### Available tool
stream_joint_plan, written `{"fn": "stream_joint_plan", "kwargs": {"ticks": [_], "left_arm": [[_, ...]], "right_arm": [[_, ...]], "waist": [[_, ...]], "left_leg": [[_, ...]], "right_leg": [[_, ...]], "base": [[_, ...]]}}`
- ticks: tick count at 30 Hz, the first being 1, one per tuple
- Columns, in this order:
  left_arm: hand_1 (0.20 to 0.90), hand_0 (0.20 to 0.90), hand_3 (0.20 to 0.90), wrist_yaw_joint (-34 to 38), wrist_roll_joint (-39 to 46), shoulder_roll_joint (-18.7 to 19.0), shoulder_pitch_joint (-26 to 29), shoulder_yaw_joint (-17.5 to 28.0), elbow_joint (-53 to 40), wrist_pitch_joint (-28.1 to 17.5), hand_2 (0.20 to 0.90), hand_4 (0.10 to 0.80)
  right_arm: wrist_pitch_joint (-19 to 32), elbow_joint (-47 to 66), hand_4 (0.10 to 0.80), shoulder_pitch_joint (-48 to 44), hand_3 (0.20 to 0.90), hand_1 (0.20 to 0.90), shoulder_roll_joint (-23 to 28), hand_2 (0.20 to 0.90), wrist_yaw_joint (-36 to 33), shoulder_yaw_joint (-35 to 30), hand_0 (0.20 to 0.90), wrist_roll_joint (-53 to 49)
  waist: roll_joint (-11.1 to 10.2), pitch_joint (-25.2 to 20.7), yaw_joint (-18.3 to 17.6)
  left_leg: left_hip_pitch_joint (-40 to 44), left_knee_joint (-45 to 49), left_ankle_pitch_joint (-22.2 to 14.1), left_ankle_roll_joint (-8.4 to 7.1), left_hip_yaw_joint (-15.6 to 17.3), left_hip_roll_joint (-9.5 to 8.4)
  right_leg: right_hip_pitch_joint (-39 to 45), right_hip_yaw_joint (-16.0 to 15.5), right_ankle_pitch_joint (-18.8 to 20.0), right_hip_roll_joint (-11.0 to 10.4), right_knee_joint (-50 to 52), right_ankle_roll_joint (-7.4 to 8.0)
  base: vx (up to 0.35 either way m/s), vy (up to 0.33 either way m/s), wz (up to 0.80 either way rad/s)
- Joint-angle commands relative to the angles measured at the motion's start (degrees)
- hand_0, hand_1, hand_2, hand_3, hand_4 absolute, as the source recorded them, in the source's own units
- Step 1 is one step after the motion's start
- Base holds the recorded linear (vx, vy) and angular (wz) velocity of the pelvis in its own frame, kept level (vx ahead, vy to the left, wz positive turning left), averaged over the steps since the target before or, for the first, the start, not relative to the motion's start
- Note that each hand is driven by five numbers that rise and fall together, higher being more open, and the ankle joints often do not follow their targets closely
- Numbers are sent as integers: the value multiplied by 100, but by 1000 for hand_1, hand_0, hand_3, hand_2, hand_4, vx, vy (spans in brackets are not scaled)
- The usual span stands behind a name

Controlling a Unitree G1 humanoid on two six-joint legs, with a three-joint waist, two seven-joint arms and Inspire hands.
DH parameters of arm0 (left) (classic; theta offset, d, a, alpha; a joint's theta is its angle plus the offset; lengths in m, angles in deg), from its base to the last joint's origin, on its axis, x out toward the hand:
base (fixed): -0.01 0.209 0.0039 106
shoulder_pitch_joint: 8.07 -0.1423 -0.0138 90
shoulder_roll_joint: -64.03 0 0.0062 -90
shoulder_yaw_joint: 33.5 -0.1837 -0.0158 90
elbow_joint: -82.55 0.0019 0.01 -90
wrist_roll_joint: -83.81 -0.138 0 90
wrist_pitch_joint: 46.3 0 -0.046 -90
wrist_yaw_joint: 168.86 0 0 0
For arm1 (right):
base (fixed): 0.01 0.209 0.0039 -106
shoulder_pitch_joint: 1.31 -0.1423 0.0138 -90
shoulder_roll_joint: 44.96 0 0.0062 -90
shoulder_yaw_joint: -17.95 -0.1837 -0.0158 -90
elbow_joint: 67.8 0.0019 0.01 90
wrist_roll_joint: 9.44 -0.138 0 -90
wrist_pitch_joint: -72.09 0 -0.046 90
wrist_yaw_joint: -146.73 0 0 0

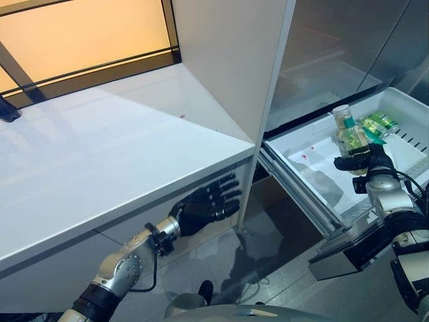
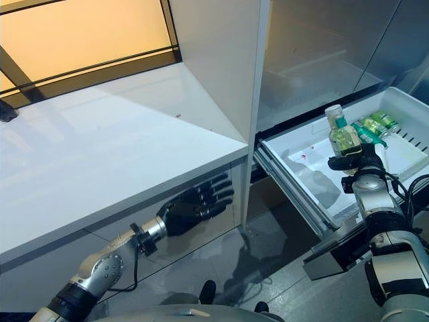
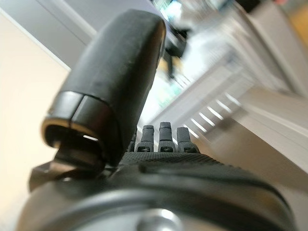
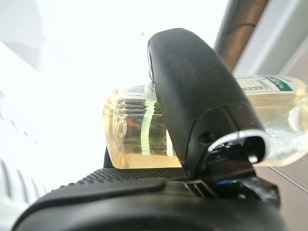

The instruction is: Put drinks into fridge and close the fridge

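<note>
My right hand (image 1: 365, 163) is shut on a clear bottle of pale yellow drink (image 1: 349, 136) with a green label, holding it upright over the pulled-out white fridge drawer (image 1: 315, 147). In the right wrist view the thumb (image 4: 192, 91) presses across the bottle (image 4: 139, 137). Green drink cans or bottles (image 1: 379, 125) lie inside the drawer at its far right side. My left hand (image 1: 204, 204) hangs open with straight fingers below the white counter edge, left of the drawer; its fingers (image 3: 166, 137) hold nothing.
A white counter (image 1: 114, 154) spans the left half, with a white upright panel (image 1: 231, 60) between it and the fridge. The grey fridge front (image 1: 335, 47) rises behind the drawer. Dark glossy floor (image 1: 268, 248) lies below.
</note>
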Motion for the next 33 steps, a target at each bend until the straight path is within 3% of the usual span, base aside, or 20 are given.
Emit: {"fn": "stream_joint_plan", "kwargs": {"ticks": [1, 8, 12, 21, 22, 23, 24, 31, 33], "left_arm": [[900, 900, 900, -199, -660, 165, 123, -372, 552, -1050, 900, 800], [900, 900, 900, 364, -1402, -135, 294, -529, 2023, -2012, 900, 800], [900, 900, 900, 650, -1640, -378, 409, -412, 2748, -2319, 900, 800], [900, 900, 900, 1019, -2024, -585, 702, -142, 3623, -2336, 900, 800], [900, 900, 900, 1029, -2060, -593, 726, -80, 3738, -2312, 900, 800], [900, 900, 900, 1037, -2067, -597, 741, -59, 3799, -2308, 900, 800], [900, 900, 900, 1044, -2068, -601, 756, -36, 3850, -2294, 900, 800], [900, 900, 900, 978, -2199, -554, 799, 81, 3931, -2226, 900, 800], [900, 900, 900, 967, -2237, -552, 837, 97, 3944, -2218, 900, 800]], "right_arm": [[636, -284, 100, -1724, 200, 300, 777, 300, 122, 364, 300, -106], [774, -756, 100, -2049, 200, 300, 736, 300, 464, 536, 300, -203], [733, -773, 100, -2137, 200, 300, 648, 300, 616, 707, 300, -117], [318, -962, 100, -2601, 200, 300, 720, 300, 1254, 1347, 300, 713], [108, -955, 289, -2701, 389, 462, 762, 462, 1431, 1497, 462, 887], [13, -984, 613, -2769, 713, 740, 776, 740, 1537, 1588, 740, 1009], [-68, -1028, 800, -2846, 900, 900, 788, 900, 1638, 1710, 900, 1162], [-1068, -1205, 800, -3288, 900, 900, 861, 900, 2757, 2269, 900, 1803], [-1141, -1317, 800, -3389, 900, 900, 852, 900, 3020, 2367, 900, 1887]], "waist": [[-151, -183, 161], [-20, 400, 117], [2, 658, 65], [-35, 930, 52], [-56, 949, 53], [-64, 959, 56], [-70, 973, 63], [-138, 1016, 110], [-159, 1008, 126]], "left_leg": [[-173, 8, -343, 197, 308, -96], [-524, 33, -285, 236, 204, -103], [-735, 71, -269, 246, 206, -91], [-1051, 137, -218, 245, 273, -95], [-1079, 155, -218, 243, 283, -101], [-1096, 162, -214, 241, 284, -104], [-1110, 168, -209, 241, 286, -106], [-1154, 168, -182, 220, 325, -99], [-1151, 157, -175, 209, 337, -93]], "right_leg": [[-498, 238, 35, -6, 307, -49], [-942, 381, -8, 28, 500, -111], [-1191, 510, -20, 54, 595, -141], [-1488, 616, 32, 81, 642, -175], [-1510, 628, 40, 87, 642, -178], [-1526, 631, 48, 91, 645, -179], [-1540, 635, 60, 93, 643, -180], [-1567, 644, 83, 118, 629, -207], [-1567, 639, 87, 124, 626, -211]], "base": [[-150, -63, 4], [-88, -48, 0], [-65, -41, -7], [-55, -38, -13], [-41, -48, -12], [-32, -43, -9], [-32, -38, -4], [-11, -15, 0], [0, 0, 0]]}}
